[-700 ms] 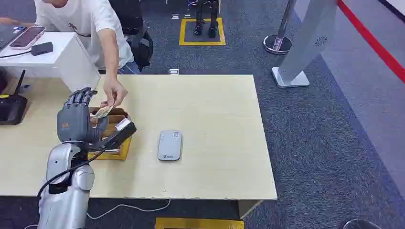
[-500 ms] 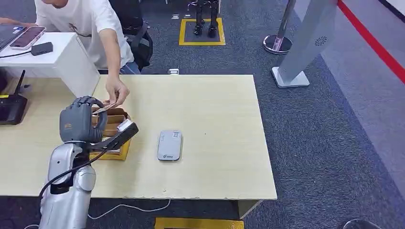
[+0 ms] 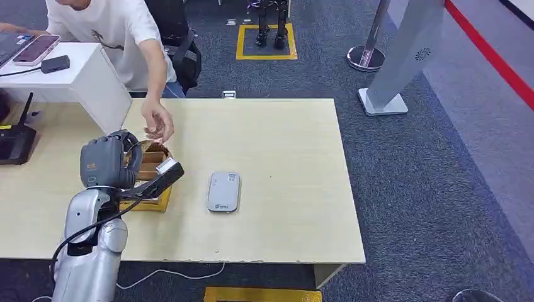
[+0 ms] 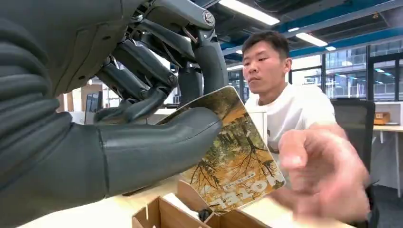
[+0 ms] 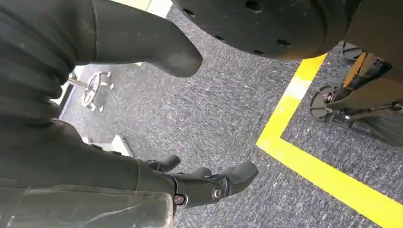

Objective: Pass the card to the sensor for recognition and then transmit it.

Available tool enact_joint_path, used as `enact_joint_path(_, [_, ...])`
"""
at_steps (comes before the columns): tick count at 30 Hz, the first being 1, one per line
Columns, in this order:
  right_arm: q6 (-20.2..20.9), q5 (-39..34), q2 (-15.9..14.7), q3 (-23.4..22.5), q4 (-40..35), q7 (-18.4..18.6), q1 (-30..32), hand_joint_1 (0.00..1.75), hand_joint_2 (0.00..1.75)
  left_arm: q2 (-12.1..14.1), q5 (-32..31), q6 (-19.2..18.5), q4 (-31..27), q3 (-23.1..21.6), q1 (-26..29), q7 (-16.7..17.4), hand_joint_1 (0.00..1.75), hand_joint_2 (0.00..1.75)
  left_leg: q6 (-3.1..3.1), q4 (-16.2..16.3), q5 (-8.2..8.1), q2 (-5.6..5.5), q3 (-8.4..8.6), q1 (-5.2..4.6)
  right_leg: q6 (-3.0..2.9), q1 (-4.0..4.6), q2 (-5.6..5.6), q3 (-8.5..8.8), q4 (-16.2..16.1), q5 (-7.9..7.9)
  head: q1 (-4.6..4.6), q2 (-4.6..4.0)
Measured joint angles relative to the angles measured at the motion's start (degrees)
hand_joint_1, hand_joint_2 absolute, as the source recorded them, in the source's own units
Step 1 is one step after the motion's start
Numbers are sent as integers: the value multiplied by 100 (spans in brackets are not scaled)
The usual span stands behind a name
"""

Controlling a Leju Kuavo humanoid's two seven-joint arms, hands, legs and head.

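L hand (image 3: 106, 162) raised above the bench (image 3: 283, 163), over the near-left part of the cardboard box (image 3: 150, 182). Fingers (image 4: 142, 71) curled in, thumb (image 4: 157, 147) pressed against a card (image 4: 233, 156); card is pinched between thumb and fingers. Card printed w/ yellow-brown foliage pattern and large pale lettering, held tilted above the box. In head view the card is partly hidden behind the hand.

Person's hand (image 3: 157, 121) hovers just beyond the box, on its far side, close to L hand but apart from it; not touching the card. Same hand appears blurred in L wrist view, just beside the card's free edge. Person in white T-shirt (image 3: 116, 31) sits at far-left corner of the bench, beyond the box.

Card reader (image 3: 224, 191), grey, rounded, lies flat on the bench, right of the box, apart from it. A dark bar-shaped device w/ pale tip (image 3: 157, 178) sticks out from L forearm toward the reader, over the box's right edge. Black cable (image 3: 88, 229) loops along L arm.

R hand (image 5: 209, 185) hangs low over grey carpet (image 5: 228, 118) w/ yellow floor line (image 5: 323, 180); fingers partly curled, apart, nothing in them.

Left of the box: black router (image 3: 16, 141) on the bench. Beyond it, white stand (image 3: 75, 78) carrying a phone (image 3: 36, 49).
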Motion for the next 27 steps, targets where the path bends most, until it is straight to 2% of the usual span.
enact_joint_path(20, [0, 0, -2, 0, 0, 0, 0, 0, 175, 90, -120, -74, 0, -15, -14, 31, 175, 175, 0, 0, 0, 0, 0, 0, 0, 0, 0, 0, 0, 0, 0, 0])
enact_joint_path(27, [0, 0, -2, 2, 0, -9, -1, 0, 175, 111, -372, 4, 231, -371, 85, -4, 175, 175, 0, 0, 0, 0, 0, 0, 0, -1, 0, 0, 0, 0, 0, 0])
